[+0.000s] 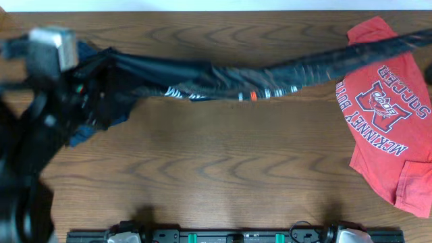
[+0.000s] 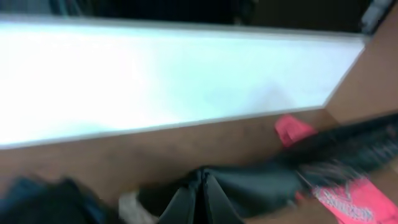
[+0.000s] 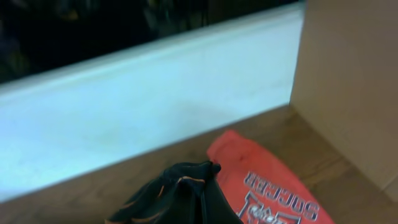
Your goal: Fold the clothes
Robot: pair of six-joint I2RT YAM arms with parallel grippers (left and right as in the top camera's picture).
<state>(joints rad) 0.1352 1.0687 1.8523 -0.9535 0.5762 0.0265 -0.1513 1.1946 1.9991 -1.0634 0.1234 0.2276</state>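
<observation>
The black jersey (image 1: 223, 77) with thin pale lines is pulled taut in a long twisted band across the far half of the table, from the left arm to the right edge. My left gripper (image 1: 84, 81) is shut on its left end; the left wrist view shows its jaws (image 2: 203, 183) closed on the black cloth (image 2: 261, 183), blurred. My right gripper (image 3: 202, 186) is shut on the bunched right end (image 3: 180, 186), above a red shirt. The right gripper itself lies outside the overhead view.
A red T-shirt (image 1: 385, 115) with white "SOCCER" lettering lies flat at the right, partly under the black band; it also shows in the right wrist view (image 3: 273, 186) and the left wrist view (image 2: 348, 199). Dark blue cloth (image 1: 84, 135) lies by the left arm. A white wall runs behind the table (image 3: 155, 106).
</observation>
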